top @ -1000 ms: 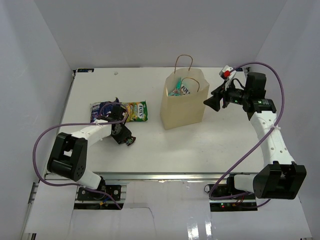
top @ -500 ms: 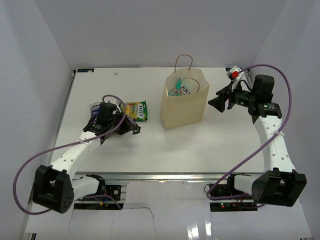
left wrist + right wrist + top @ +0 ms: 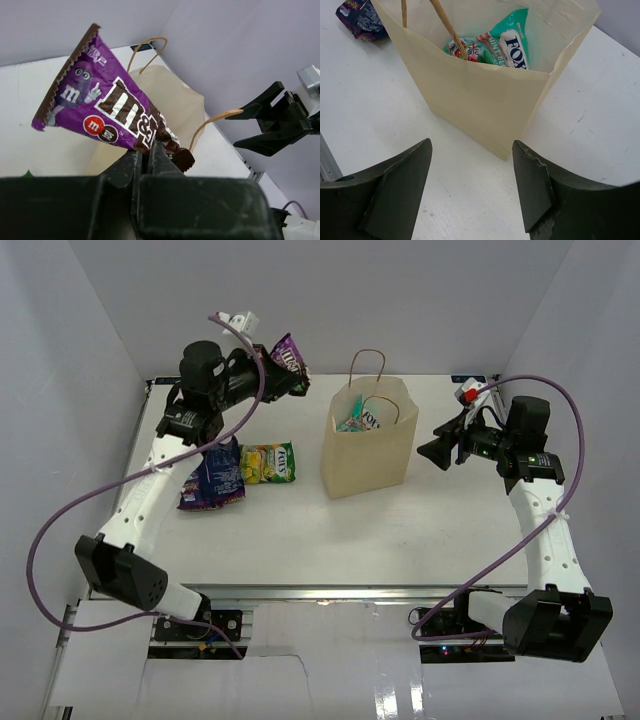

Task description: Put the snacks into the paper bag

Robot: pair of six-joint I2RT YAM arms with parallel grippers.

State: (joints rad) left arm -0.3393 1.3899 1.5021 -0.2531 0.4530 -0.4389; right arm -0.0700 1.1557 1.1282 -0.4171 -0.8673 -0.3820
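Left tool (image 3: 148,148), now lifted off the bench (image 3: 300,530), clamps the purple bag (image 3: 100,107); paper bag (image 3: 170,112) just ahead (right tool (image 3: 470,182) agape).

Upright paper bag (image 3: 365,465), purple bag (image 3: 100,112) aloft

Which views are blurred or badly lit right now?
Top external: sharp, evenly lit, paper bag clear. Left wrist: purple bag crisp, left gripper dark and soft up close. Right wrist: paper bag sharp, right gripper dark, little detail.
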